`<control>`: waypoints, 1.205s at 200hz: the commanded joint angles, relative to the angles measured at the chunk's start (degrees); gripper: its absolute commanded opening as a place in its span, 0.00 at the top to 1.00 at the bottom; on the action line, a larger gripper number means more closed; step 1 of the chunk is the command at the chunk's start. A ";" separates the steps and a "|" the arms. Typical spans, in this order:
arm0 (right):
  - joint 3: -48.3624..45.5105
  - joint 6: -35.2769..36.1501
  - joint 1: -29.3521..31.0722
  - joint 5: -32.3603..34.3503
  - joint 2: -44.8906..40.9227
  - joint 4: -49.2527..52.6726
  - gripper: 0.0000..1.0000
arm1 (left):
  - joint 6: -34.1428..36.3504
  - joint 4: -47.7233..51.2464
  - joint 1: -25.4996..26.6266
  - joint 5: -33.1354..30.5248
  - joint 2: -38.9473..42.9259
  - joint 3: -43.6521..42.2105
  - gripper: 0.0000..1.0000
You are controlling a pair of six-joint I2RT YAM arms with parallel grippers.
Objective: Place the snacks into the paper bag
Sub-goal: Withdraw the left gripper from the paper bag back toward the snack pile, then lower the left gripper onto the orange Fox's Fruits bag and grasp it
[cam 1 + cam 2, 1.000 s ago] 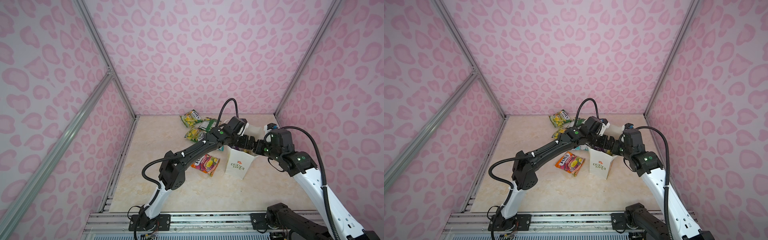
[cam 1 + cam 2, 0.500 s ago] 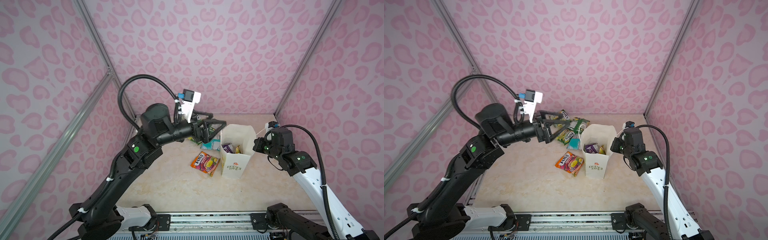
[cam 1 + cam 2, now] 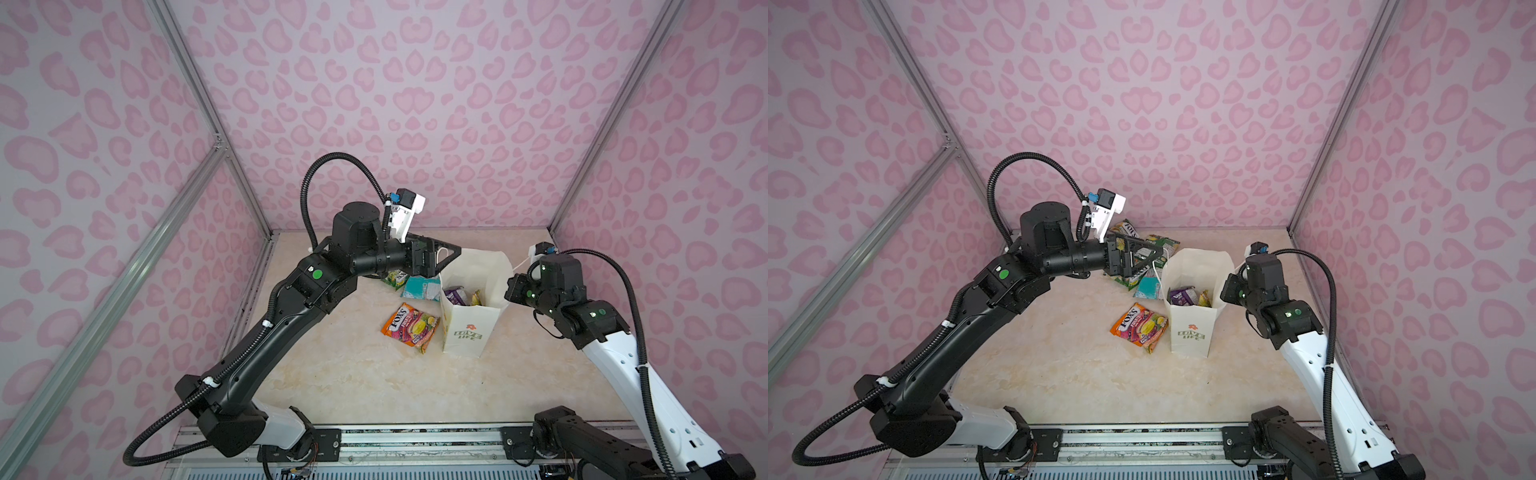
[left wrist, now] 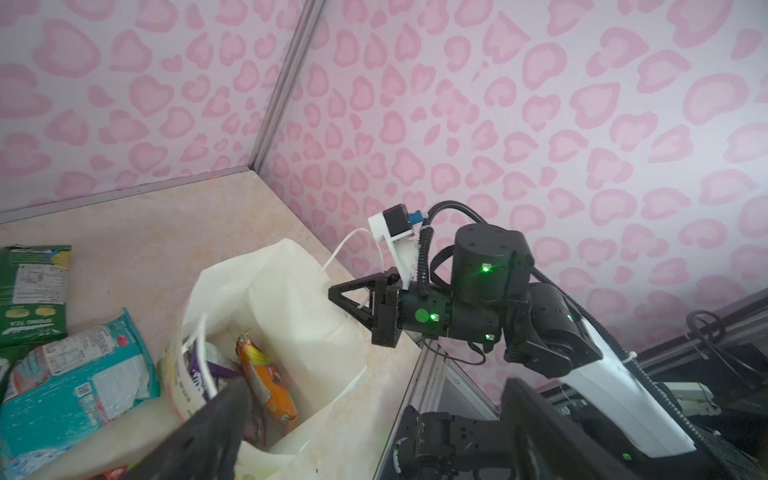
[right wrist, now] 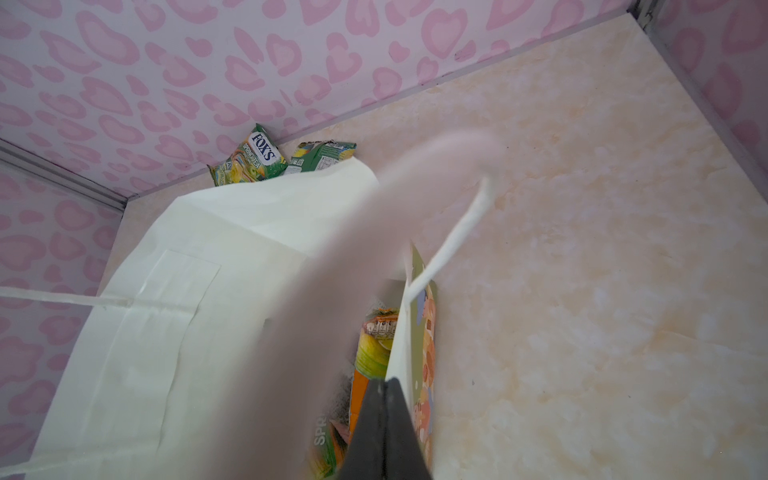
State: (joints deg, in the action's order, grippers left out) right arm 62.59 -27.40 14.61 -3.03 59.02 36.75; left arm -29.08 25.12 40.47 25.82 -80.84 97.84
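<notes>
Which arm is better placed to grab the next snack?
Left. The left gripper is open and empty near the teal packet beside the paper bag; the right gripper is shut on the bag's rim, likely steadying it.

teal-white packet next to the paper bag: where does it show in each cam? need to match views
In a top view: teal-white packet near centre, just up-left of the paper bag.
In a top view: same place, left of the bag's open top.
Left wrist: lower left, beside the bag.
Right wrist: not in it; the bag blocks that side.
Shared landmark: the paper bag.
</notes>
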 commanded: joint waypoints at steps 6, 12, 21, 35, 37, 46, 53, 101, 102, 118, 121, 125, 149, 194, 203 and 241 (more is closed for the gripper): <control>0.41 0.73 -0.08 0.61 -0.05 0.64 1.00 | -2.58 0.89 -3.92 -4.48 3.12 -4.77 0.03; 0.47 0.76 -0.17 0.65 0.04 0.67 1.00 | -2.88 1.69 -4.89 -5.27 3.85 -6.47 0.03; 0.59 0.77 -0.15 0.65 0.04 0.68 1.00 | -3.52 3.24 -6.53 -6.18 4.97 -8.70 0.03; 0.44 0.79 -0.21 0.57 0.10 0.60 1.00 | -5.02 4.36 -9.64 -6.11 6.57 -14.23 0.03; 0.48 0.82 -0.27 0.57 0.12 0.60 1.00 | -5.26 4.39 -10.09 -5.89 6.81 -15.09 0.03; 0.64 0.79 -0.25 0.43 0.30 0.59 1.00 | -6.01 4.48 -11.90 -5.00 7.79 -18.80 0.03; 0.69 0.77 -0.22 0.35 0.47 0.58 1.00 | -6.45 4.67 -13.09 -4.34 8.53 -22.03 0.03; 0.44 0.56 -0.27 0.43 0.57 0.44 1.00 | -9.50 0.26 -16.88 1.53 10.35 -41.08 0.03; 0.44 0.58 -0.28 0.41 0.57 0.48 1.00 | -9.59 0.05 -16.94 1.65 10.26 -41.42 0.03; 0.09 0.37 -0.24 0.30 0.48 0.38 1.00 | -10.46 -3.32 -17.04 3.65 8.20 -45.85 0.03; 0.08 0.36 -0.24 0.30 0.40 0.38 1.00 | -10.47 -3.89 -17.07 3.77 7.71 -46.50 0.03; 0.00 0.33 -0.21 0.18 0.31 0.38 1.00 | -10.35 -4.79 -17.09 3.87 7.09 -47.26 0.03; -0.01 0.26 -0.21 0.36 -0.19 0.71 1.00 | -9.84 -10.65 -17.49 3.66 3.35 -51.08 0.03; 0.10 0.56 -0.20 0.89 -1.19 1.63 1.00 | -6.73 -17.01 -17.70 0.79 -5.47 -52.84 0.01; 0.07 0.53 -0.26 1.01 -1.32 1.71 1.00 | -6.27 -18.04 -17.67 0.94 -7.35 -52.84 0.04; -0.24 0.42 -0.27 0.83 -1.20 1.64 1.00 | -6.56 -22.21 -17.70 1.13 -13.58 -53.01 0.18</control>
State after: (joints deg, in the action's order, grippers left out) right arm 62.87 -27.35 14.46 -2.98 57.74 37.91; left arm -36.29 8.23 22.87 26.96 -91.96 45.10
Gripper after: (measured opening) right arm 0.050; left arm 0.868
